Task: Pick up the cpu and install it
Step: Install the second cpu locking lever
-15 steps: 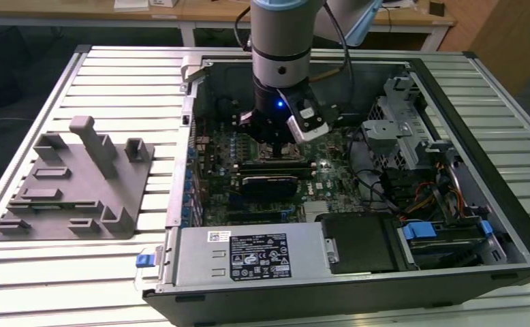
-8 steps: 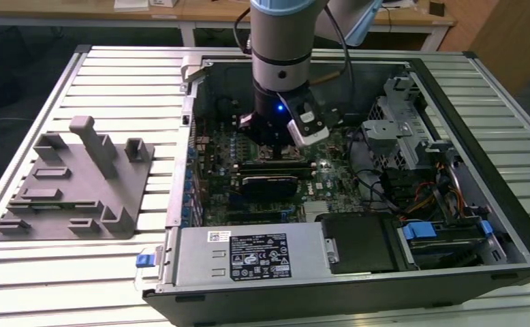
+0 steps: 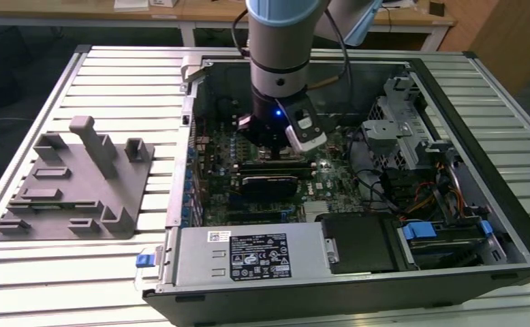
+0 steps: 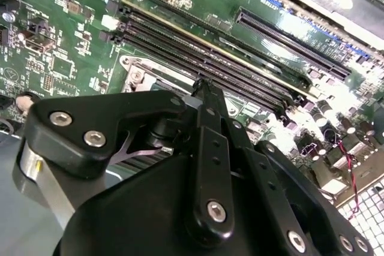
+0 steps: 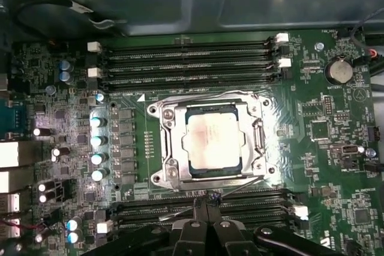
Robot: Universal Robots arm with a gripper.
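The cpu (image 5: 209, 142) is seen seated in the socket (image 5: 210, 142). It is judged light, stiff and fragile, best held by its edges. The gripper (image 5: 207, 203) is closed, with nothing held.

Exterior overlooks case; wrist views share motherboard (image 5: 312, 118).

My slatted metal worktop (image 3: 110, 75) carries an open computer case (image 3: 483, 225) and, apart, a grey fixture block (image 3: 74, 191).

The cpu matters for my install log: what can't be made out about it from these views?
- Whether the cpu is fully seated in the socket: the first wrist view looks straight down on it.
- The cpu itself in the exterior view: the arm and gripper cover the socket.
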